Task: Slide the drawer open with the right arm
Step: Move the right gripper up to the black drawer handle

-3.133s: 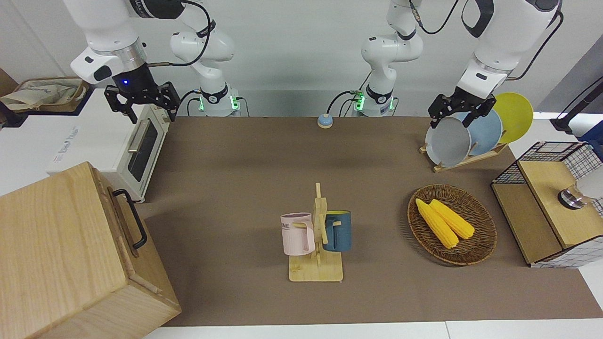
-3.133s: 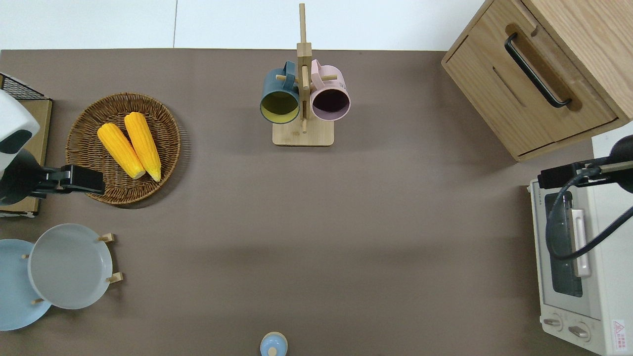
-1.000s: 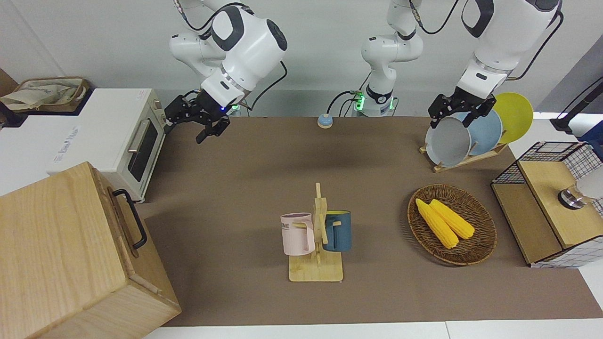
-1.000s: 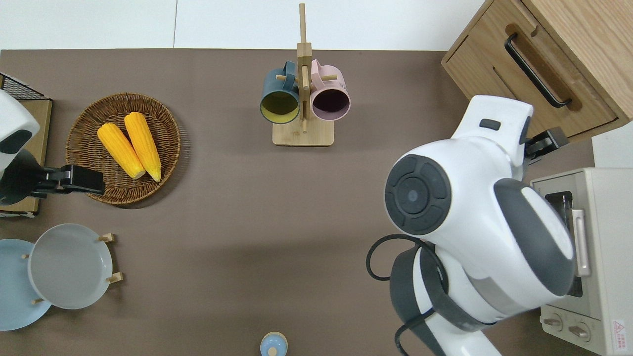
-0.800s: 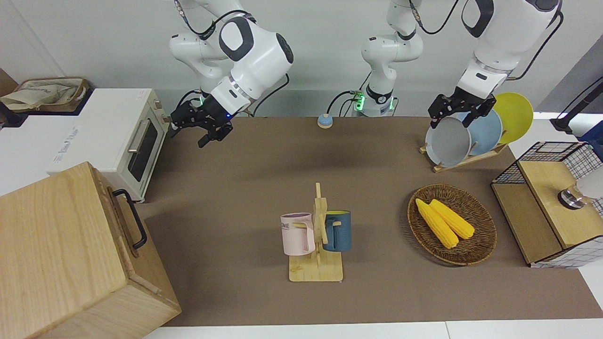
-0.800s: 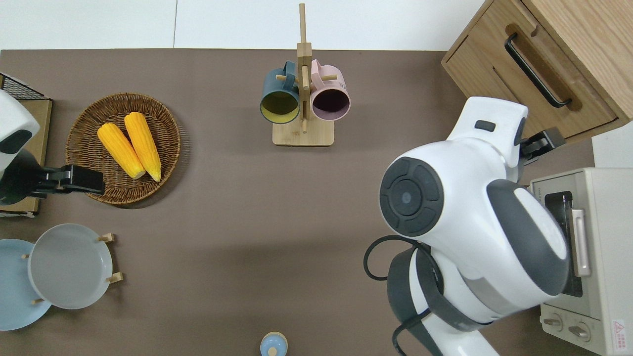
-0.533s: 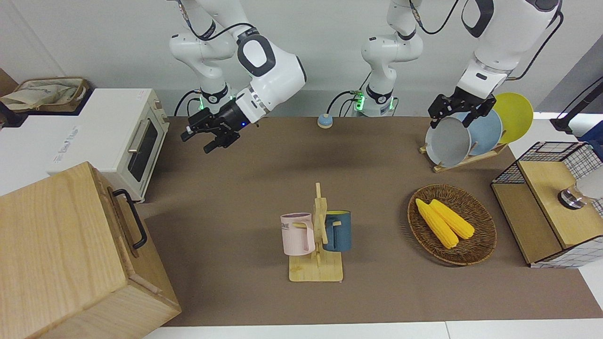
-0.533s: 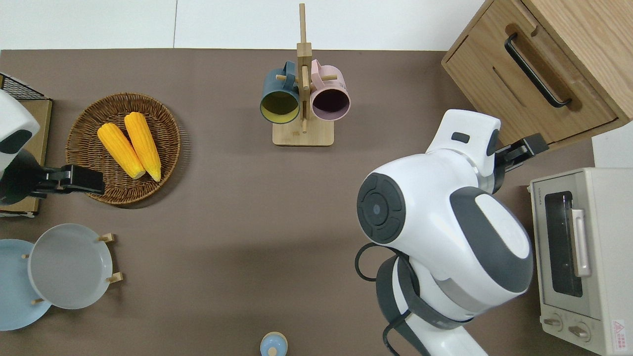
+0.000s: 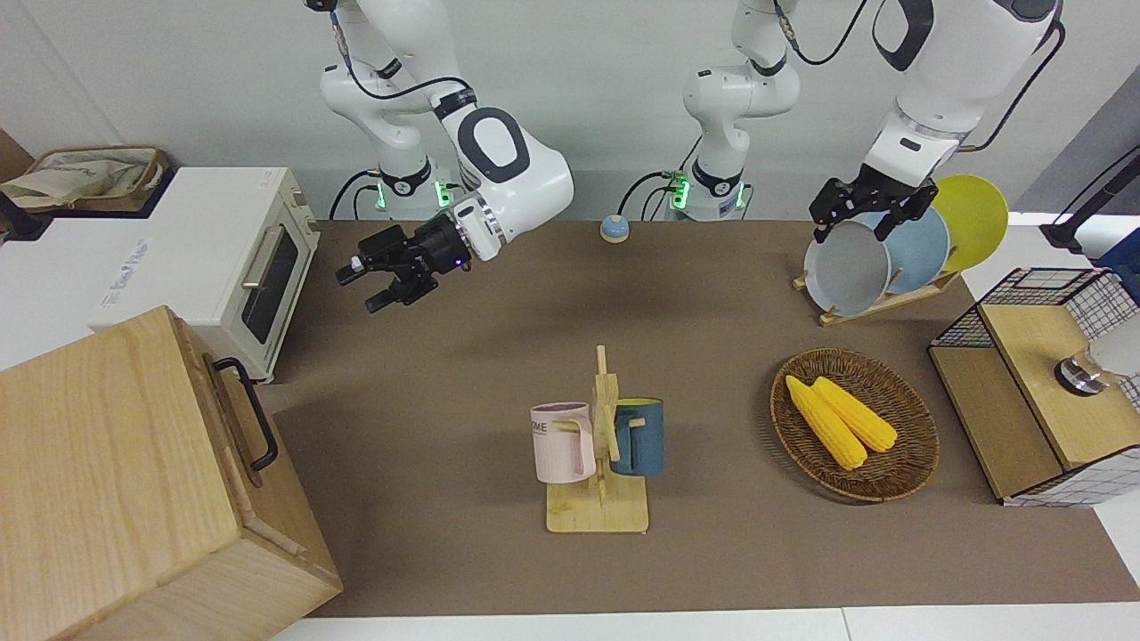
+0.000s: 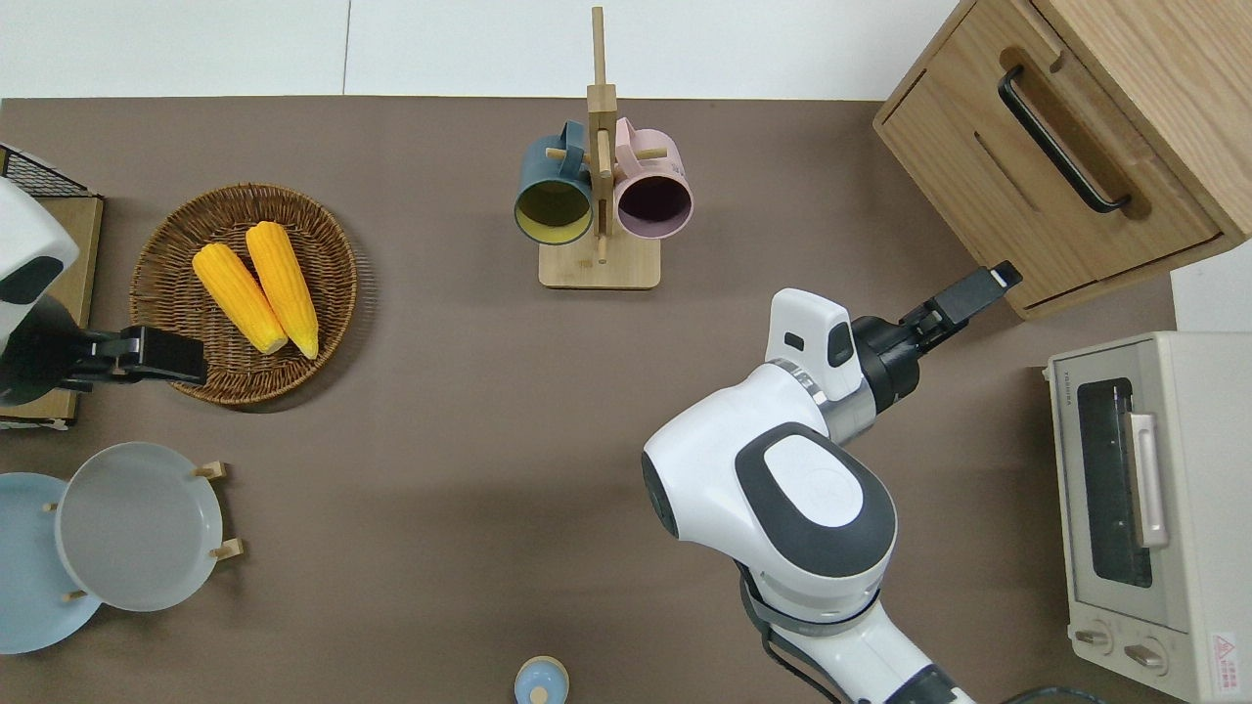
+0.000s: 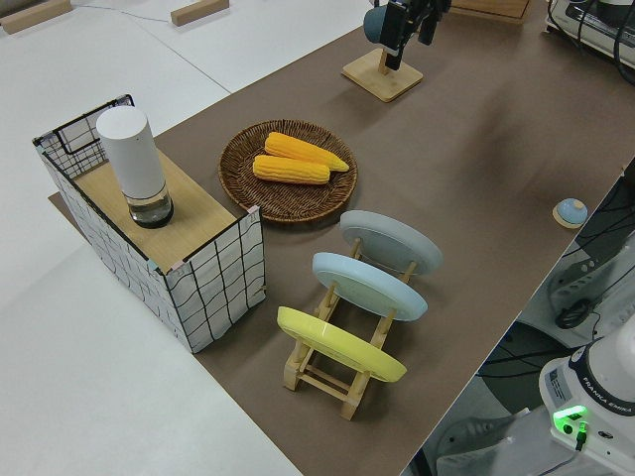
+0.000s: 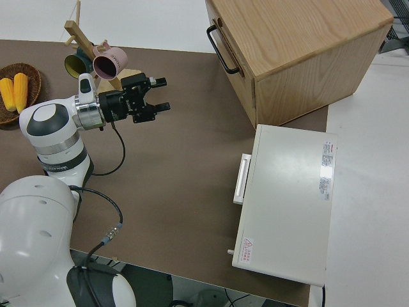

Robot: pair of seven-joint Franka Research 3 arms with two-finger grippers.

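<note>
At the right arm's end of the table, farther from the robots than the white toaster oven [image 10: 1154, 508], sits the big pale wooden cabinet [image 9: 116, 463], its wide shallow light-wood drawer [image 10: 1056, 181] shut, while the right arm's black two-finger gripper [image 9: 365, 285] hangs over bare brown mat with fingers spread, well short of the black bar handle [image 10: 1051, 137]; the left arm is parked. To pull cleanly, I'd say it should straddle the bar's middle and draw straight out. Lettering ending "ME" shows on the pink mug [image 9: 563, 442].
</note>
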